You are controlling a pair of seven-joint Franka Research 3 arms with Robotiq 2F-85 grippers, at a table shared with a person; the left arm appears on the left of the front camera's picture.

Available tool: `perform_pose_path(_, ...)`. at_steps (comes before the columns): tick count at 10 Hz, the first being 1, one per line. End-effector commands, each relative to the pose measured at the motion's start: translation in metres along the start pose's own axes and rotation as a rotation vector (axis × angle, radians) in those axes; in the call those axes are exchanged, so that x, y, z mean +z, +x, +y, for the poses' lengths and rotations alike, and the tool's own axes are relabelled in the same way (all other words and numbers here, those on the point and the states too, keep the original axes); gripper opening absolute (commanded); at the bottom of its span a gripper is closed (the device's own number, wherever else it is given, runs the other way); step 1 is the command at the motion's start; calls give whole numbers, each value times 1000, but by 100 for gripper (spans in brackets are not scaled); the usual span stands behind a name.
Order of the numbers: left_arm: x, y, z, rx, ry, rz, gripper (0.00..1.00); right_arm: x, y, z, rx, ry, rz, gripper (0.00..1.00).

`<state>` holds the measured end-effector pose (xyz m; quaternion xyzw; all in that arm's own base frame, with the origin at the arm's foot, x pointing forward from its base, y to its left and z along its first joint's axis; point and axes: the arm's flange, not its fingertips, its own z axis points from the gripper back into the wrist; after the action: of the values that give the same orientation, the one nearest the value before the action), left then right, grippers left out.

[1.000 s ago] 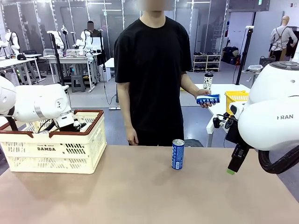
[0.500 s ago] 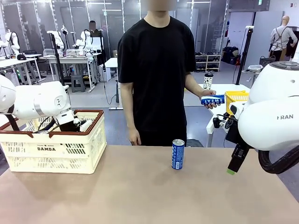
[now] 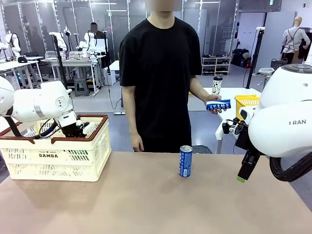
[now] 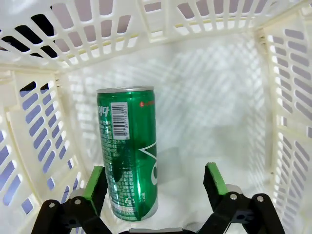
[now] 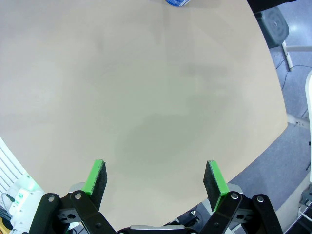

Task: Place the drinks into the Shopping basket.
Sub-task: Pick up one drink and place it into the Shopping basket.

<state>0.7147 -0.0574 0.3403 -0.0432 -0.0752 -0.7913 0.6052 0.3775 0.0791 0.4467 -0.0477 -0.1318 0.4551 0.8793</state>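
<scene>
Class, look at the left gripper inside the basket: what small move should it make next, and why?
Probably lift the left gripper straight up. Its fingers stand open around the green can, which lies on its side on the Shopping basket floor, so a sideways pull could roll it. A blue can waits on the table.

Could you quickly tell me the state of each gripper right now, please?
Left gripper: open, green can lying between its fingers in the Shopping basket.
Right gripper: open, empty, above the table.

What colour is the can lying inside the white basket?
Green. The shiny green can shows best in the left wrist view.
</scene>
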Motion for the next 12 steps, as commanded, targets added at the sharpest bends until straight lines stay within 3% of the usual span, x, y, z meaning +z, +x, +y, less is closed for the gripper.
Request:
perform_pose_path(1,-4,0,0,0,-8,-1,100,0,0,0,-2,0,0,100)
perform_pose_path(7,-3,1,0,-1,-5,-2,100,0,0,0,-2,0,0,100)
perform_pose_path(8,4,2,-2,-5,-4,-49,100,0,0,0,-2,0,0,100)
perform_pose_path(12,80,13,-42,-28,78,51,100,0,0,0,-2,0,0,100)
